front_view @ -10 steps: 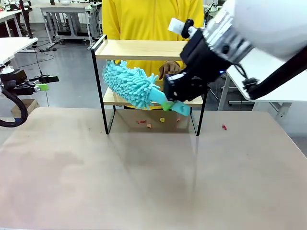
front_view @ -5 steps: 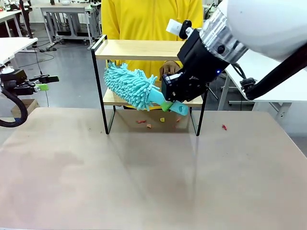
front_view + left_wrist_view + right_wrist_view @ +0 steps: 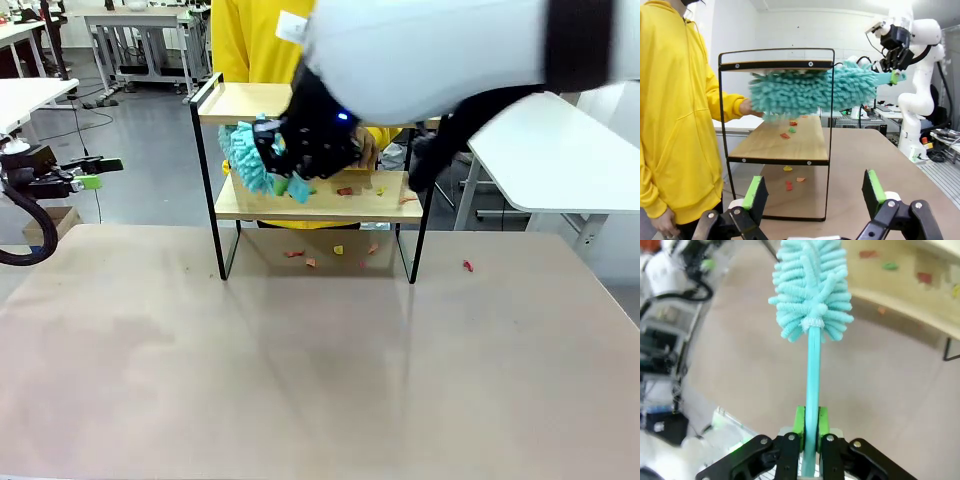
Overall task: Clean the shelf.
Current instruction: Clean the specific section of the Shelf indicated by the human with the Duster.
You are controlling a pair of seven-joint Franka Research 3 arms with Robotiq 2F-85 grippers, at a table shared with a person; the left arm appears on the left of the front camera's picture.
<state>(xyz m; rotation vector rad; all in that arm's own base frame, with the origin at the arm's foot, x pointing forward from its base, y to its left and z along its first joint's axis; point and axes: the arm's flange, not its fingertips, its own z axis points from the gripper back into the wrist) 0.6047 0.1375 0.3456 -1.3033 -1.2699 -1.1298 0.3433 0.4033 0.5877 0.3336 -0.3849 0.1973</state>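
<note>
Far left: left fingers point(image 3: 88, 181) hang off the surface's edge, spread wide, holding nothing.

Centre-left: shelf point(image 3: 262, 207) stands at the far side of the surface point(image 3: 300, 380), with a person in yellow point(image 3: 250, 40) right behind it. The duster point(image 3: 245, 155) has its fluffy head between the two boards at the left end. From the left wrist view it looks lifted off the lower board, close under the top one.

Centre: right fingers point(image 3: 801, 420) are clamped on the duster's thin turquoise handle, the arm reaching across the shelf front.

Right of the head: scraps point(image 3: 345, 190) lie on the lower board, with more on the surface beneath.

Risks, as I judge them:
- Head riding high: a pass could skim over the scraps.
- Bulky wrist near the top board: a bump could shove the light frame toward the person.
- Person's hand point(image 3: 746, 106) is just beside the head, so a sweep could strike it.
- A brisk stroke could scatter the scraps farther.
</note>
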